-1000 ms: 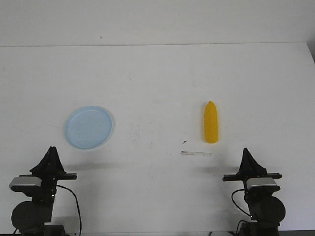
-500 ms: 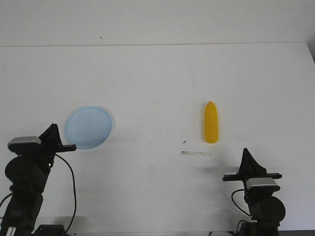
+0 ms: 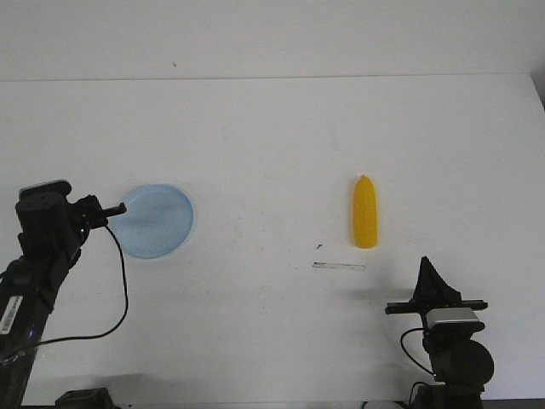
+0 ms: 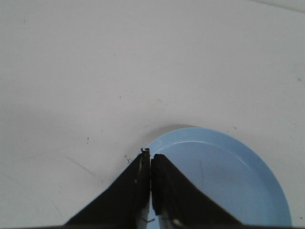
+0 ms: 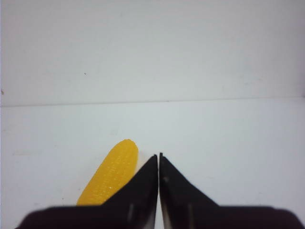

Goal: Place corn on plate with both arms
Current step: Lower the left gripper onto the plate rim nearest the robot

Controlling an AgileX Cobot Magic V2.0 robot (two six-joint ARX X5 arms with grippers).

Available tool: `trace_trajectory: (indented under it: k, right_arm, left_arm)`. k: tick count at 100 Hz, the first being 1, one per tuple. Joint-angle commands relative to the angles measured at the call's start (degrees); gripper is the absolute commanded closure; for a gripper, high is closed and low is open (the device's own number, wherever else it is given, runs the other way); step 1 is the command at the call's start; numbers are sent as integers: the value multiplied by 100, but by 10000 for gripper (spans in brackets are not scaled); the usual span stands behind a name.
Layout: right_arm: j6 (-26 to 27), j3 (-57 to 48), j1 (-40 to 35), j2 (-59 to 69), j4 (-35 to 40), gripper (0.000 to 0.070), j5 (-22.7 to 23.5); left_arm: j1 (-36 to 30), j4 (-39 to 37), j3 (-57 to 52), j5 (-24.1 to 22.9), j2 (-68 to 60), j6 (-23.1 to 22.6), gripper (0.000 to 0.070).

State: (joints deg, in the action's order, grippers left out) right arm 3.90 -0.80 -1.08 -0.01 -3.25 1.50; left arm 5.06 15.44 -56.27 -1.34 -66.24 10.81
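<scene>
my left claw [image 3: 119, 207] hangs at the left rim of the plate [image 3: 157, 223], its fingers [image 4: 164, 191] pressed together on nothing. the plate lies flat on the white table [image 3: 272, 136]. the corn [image 3: 365, 212] lies well to the right of the plate, tapered end pointing away from me. my right claw [image 3: 425, 262] sits right of the plate too, nearer me than the corn, closed and empty.

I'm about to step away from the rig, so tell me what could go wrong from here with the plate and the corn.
1. The left gripper is shut, with its tip at the plate rim. It might shove the light plate instead of gripping it.
2. The corn lies far to the right of the plate, untouched. The right gripper is shut and would need to open; the rounded cob could roll when pinched.
</scene>
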Motion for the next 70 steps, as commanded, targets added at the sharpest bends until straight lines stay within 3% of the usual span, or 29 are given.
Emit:
trace_trajectory:
  k: [1, 10, 25, 34, 47, 60, 70]
  right_arm:
    - [31, 7, -4, 7, -61, 698, 2]
    - [31, 7, -4, 7, -61, 698, 2]
    - [31, 7, -4, 7, -61, 698, 2]
    - [31, 7, -4, 7, -61, 698, 0]
    - [31, 7, -4, 7, -61, 698, 2]
    - [31, 7, -4, 7, -61, 698, 0]
    - [31, 7, -4, 7, -61, 698, 2]
  left_arm:
    - [116, 162, -289, 13, -284, 564, 699]
    - [334, 452, -531, 352, -640, 494, 699]
    - [857, 1025, -872, 1821, -1266, 424, 699]
    - [1117, 1204, -953, 2358, -1565, 466, 699]
    - [1399, 1377, -955, 2441, -1893, 531, 683]
    - [1493, 1458, -955, 2441, -2186, 522, 493]
    - [1491, 1456, -955, 2472, -2435, 507, 443]
